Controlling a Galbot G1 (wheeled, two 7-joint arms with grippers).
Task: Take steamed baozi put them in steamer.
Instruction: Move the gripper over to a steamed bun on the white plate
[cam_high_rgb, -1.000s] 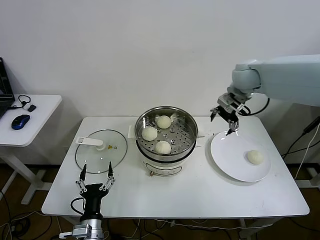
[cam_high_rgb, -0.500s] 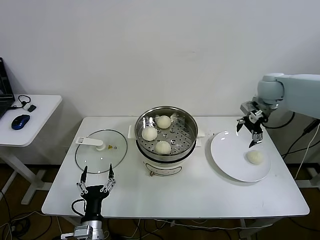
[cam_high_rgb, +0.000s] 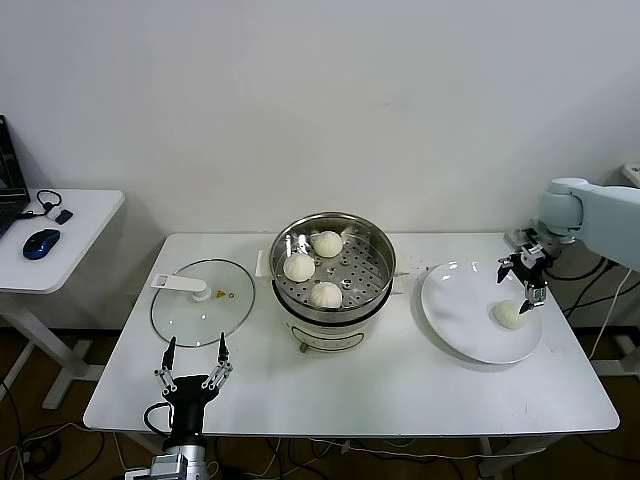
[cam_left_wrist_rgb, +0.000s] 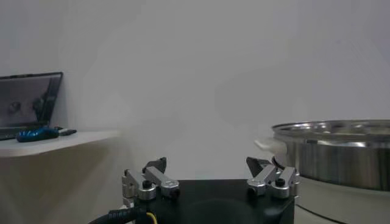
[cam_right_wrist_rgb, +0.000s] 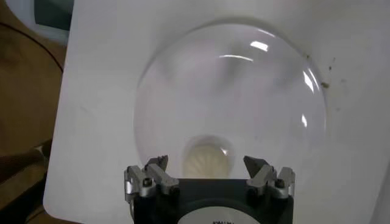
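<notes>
The steamer (cam_high_rgb: 385, 262) stands mid-table, and three steamed baozi (cam_high_rgb: 299, 267) lie on its perforated tray. A fourth baozi (cam_high_rgb: 509, 314) rests on the white plate (cam_high_rgb: 460, 300) at the right. My right gripper (cam_high_rgb: 518, 286) hangs open just above this baozi. In the right wrist view the bun (cam_right_wrist_rgb: 207, 153) shows between the spread fingertips of the right gripper (cam_right_wrist_rgb: 206, 163), with the plate (cam_right_wrist_rgb: 231, 91) beneath it. My left gripper (cam_high_rgb: 194, 350) is parked open at the table's front left, empty. The left wrist view shows the left gripper (cam_left_wrist_rgb: 206, 163) and the steamer's wall (cam_left_wrist_rgb: 341, 152).
A round glass lid (cam_high_rgb: 202, 300) with a white handle lies flat left of the steamer. A small side table (cam_high_rgb: 85, 215) at the far left carries a blue mouse (cam_high_rgb: 40, 243). The plate sits close to the table's right edge.
My right gripper has travelled right and down, from beside the steamer to just above the baozi on the plate, staying open. The left arm has hardly moved.
</notes>
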